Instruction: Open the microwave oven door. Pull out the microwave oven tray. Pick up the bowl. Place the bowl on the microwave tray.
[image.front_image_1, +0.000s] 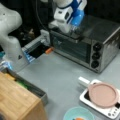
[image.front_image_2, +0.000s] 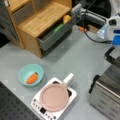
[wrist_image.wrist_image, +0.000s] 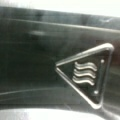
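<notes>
Gripper (image.front_image_1: 72, 29) sits at the microwave oven door (image.front_image_1: 72, 48) top handle (grip state untellable, door seemingly shut); pull should arc outward-down, judging by the lower hinge.

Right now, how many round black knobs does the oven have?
3, stacked in a column on the microwave oven: top knob, middle knob, bottom knob, at a front view's right of the microwave oven door.

The arm reaches down from a front view's top, wrist bent, gripper (image.front_image_1: 72, 29) low; its fingers are hidden.
</notes>
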